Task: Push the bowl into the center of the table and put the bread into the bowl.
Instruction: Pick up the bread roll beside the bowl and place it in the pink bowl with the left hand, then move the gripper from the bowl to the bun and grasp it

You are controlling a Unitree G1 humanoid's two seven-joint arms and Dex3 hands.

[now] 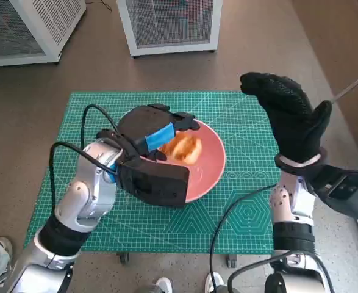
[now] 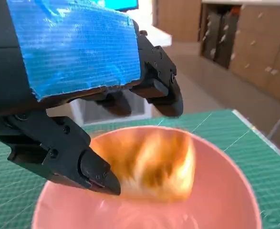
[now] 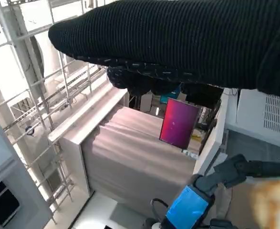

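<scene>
We see our left hand (image 1: 156,139) reaching in over the tabletop's middle, fingers (image 2: 89,169) spread apart, gripping nothing. Our right hand (image 1: 289,116) is raised above the right edge, fingers loosely extended, empty.

You're looking at a salmon-pink bowl (image 1: 212,165) holding golden-orange bread (image 1: 183,148), on a table (image 1: 239,116) covered in teal-green with a fine pale grid and line figures. Your left hand (image 1: 151,137) is black with bright blue tape over its back; your right hand (image 1: 288,116) wears a black knitted glove.
</scene>
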